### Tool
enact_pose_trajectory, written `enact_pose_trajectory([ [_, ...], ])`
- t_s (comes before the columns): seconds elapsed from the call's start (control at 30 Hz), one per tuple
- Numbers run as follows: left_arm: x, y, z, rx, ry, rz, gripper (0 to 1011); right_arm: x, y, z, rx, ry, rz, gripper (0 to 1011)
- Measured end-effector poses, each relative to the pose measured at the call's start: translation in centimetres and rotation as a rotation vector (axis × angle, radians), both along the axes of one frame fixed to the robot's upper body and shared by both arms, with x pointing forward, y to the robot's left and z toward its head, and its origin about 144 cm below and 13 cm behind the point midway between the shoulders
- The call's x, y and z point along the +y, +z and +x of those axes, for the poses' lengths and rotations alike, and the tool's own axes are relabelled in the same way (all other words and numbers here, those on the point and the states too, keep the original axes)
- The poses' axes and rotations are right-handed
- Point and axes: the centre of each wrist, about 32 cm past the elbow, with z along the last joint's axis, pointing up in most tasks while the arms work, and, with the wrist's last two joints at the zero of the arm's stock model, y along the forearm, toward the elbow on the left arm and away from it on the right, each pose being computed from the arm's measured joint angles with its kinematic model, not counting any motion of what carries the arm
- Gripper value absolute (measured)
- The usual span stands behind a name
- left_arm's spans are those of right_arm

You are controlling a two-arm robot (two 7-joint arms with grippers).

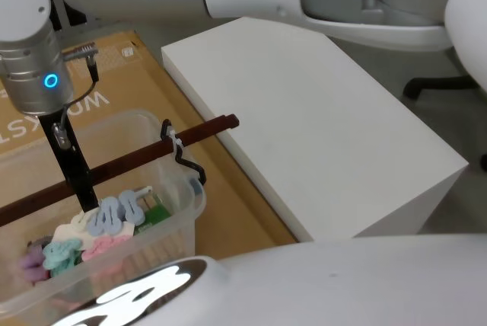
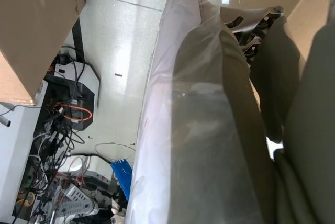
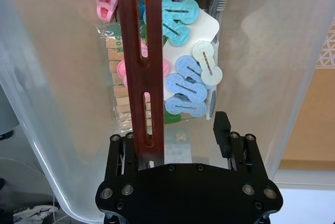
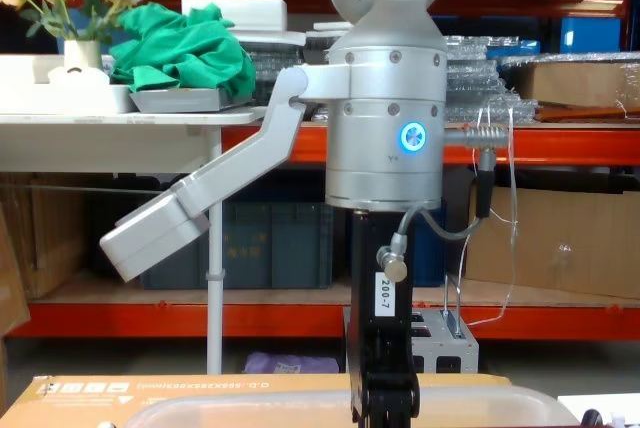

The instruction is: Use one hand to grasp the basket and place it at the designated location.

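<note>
- Head view: a brown cardboard box (image 1: 236, 189) beside a white block (image 1: 319, 128) forms the work surface. The basket (image 1: 194, 200) is set on the cardboard at lower left, and its handle bar (image 1: 129, 160) is crossed by the right gripper (image 1: 84, 189).
- Left wrist view: a pale floor (image 2: 120, 25) is shown, with cables (image 2: 57, 140) at lower left.
- Right wrist view: the jaws are spread, not clenched. The bar lies between them near 1 finger, with the other pad (image 3: 220, 130) apart from it. Plastic pegs (image 3: 183, 85) are seen below, inside the basket.
- Chest view: orange racking (image 4: 200, 323) is seen behind.
- The basket is judged light and flexible. The stiff bar is best gripped mid-span, lest the basket tilt.
</note>
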Motion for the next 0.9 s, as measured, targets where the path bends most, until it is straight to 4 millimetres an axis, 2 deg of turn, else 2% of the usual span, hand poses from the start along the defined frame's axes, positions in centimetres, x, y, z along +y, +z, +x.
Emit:
enact_pose_trajectory([
  [0.1, 0.0, 0.0, 0.0, 0.000, 0.000, 0.000, 0, 0.0, 0.2, 0.0, -0.004, 0.001, 0.000, 818],
  [0.17, 0.0, 0.0, 0.0, 0.000, 0.000, 0.000, 0, 0.0, 0.3, 0.0, -0.006, 0.003, 0.001, 911],
  [0.33, 0.0, 0.0, 0.0, 0.000, 0.000, 0.000, 0, 0.1, 0.9, -0.1, 0.001, 0.001, 0.019, 1000],
  [0.5, 0.0, 0.0, 0.0, 0.000, 0.000, 0.000, 0, 0.2, 2.1, 0.1, 0.041, 0.007, 0.052, 1001],
  [0.9, 0.0, 0.0, 0.0, 0.000, 0.000, 0.000, 0, 0.0, 3.5, 0.5, 0.033, 0.020, 0.065, 1000],
])
